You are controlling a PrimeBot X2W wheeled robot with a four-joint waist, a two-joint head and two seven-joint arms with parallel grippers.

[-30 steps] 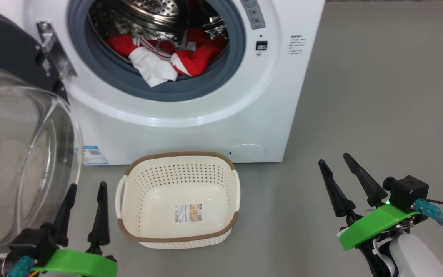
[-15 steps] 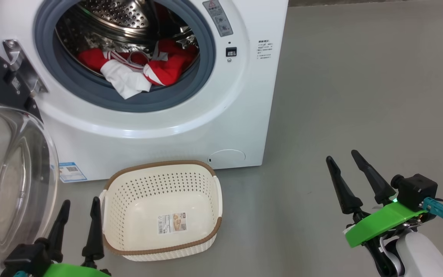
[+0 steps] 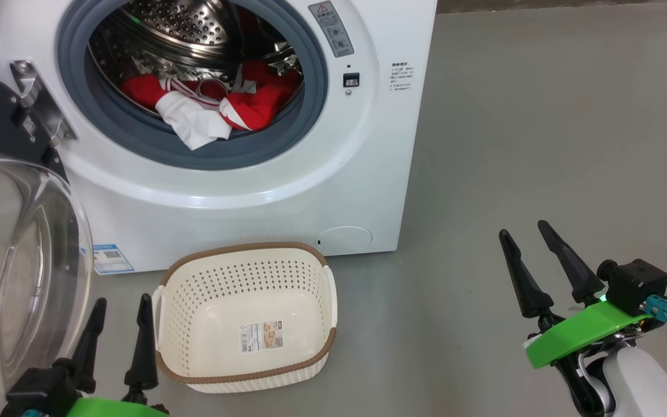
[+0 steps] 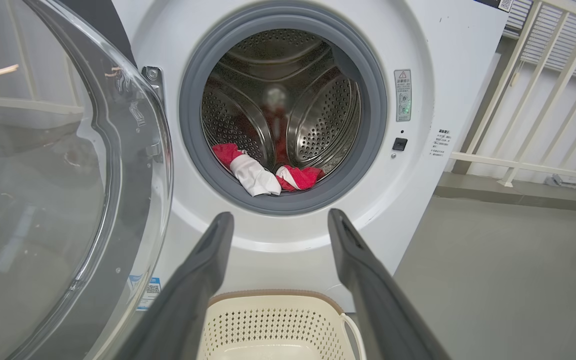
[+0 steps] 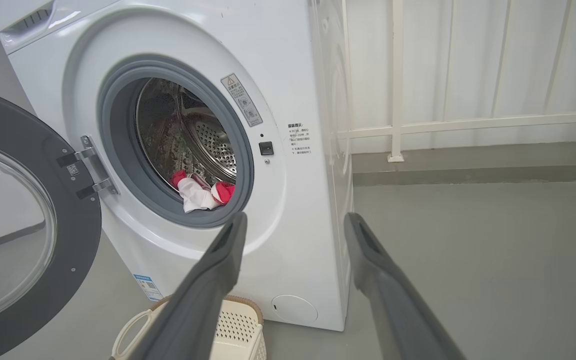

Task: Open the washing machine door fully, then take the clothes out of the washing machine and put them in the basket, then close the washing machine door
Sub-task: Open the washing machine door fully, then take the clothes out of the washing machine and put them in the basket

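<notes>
You see the door (image 3: pixel 15 260) cut by the left edge, the machine (image 3: pixel 241 202) cropped on top. The left wrist view loses the basket's (image 4: pixel 278 320) near half, and the sticker's (image 3: pixel 112 259) print is unreadable.

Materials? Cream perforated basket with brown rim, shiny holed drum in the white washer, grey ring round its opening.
Cream perforated basket: likely moulded plastic, matte, even rows of holes. Shiny holed drum: looks like stainless steel, bright mirror-like reflections. Grey ring: probably rubber, dull, no glare.
</notes>
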